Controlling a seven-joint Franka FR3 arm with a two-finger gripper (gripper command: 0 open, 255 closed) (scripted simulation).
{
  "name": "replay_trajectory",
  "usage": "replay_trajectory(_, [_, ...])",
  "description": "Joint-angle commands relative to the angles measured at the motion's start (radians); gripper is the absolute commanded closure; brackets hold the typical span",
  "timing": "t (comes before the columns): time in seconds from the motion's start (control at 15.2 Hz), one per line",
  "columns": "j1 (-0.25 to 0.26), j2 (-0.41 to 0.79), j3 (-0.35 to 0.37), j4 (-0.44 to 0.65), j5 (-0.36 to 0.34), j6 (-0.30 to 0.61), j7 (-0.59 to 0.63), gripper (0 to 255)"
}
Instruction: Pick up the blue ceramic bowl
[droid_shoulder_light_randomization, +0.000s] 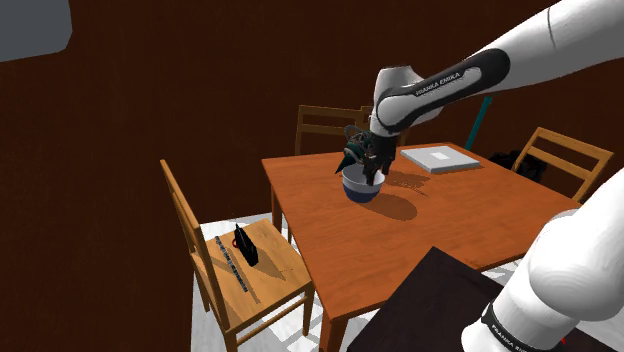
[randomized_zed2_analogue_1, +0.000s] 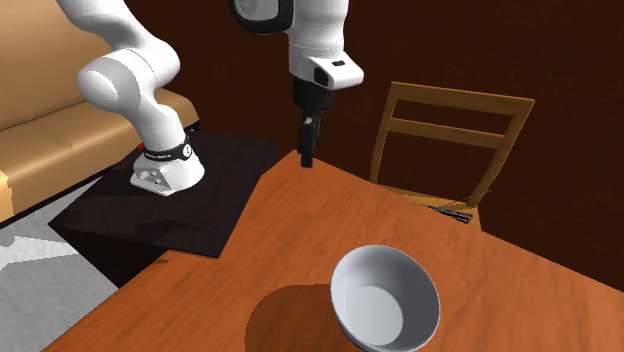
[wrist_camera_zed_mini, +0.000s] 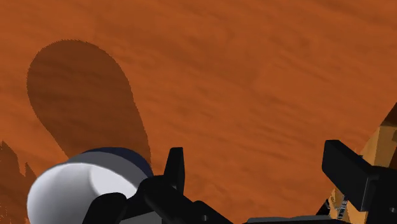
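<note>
Blue bowl (droid_shoulder_light_randomization: 362, 186) sits upright on the brown wooden desk (droid_shoulder_light_randomization: 450, 220), toward the far side, white on the inside. In the shoulder view the black claw (droid_shoulder_light_randomization: 366, 160) hangs just over it on the white arm (droid_shoulder_light_randomization: 520, 50). A flat white thing (droid_shoulder_light_randomization: 438, 158) lies on the desk near the bowl. A wooden chair (droid_shoulder_light_randomization: 235, 265) stands at the shoulder view's left with a small dark thing (droid_shoulder_light_randomization: 245, 247) on its seat. In the second exterior view the bowl (randomized_zed2_analogue_1: 385, 298) is close to the camera, with its round shadow beside it on the desk. The claw (randomized_zed2_analogue_1: 308, 150) points straight down farther back, up off the desk and apart from the bowl. The arm's foot sits on the dark stand (randomized_zed2_analogue_1: 210, 200), and a tan sofa (randomized_zed2_analogue_1: 50, 95) is behind it. In the wrist view the claw (wrist_camera_zed_mini: 256, 153) is wide open – its two fingers (wrist_camera_zed_mini: 175, 167) stand far apart, with only bare desk between them. The bowl (wrist_camera_zed_mini: 83, 184) is outside the claw, right next to one finger – not held.
</note>
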Motion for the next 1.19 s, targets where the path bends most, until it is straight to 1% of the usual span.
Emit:
replay_trajectory(0.0, [-0.007,0.072,-0.008,0.028,-0.011,0.058,-0.005,0])
replay_trajectory(0.33, [-0.024,0.254,-0.027,0.135,-0.025,0.165,-0.022,0])
replay_trajectory(0.59, [-0.040,0.399,-0.039,0.243,-0.029,0.228,-0.036,0])
replay_trajectory(1.06, [-0.075,0.653,-0.050,0.481,-0.024,0.291,-0.062,0])
replay_trajectory(1.12, [-0.077,0.666,-0.050,0.495,-0.023,0.293,-0.063,0])
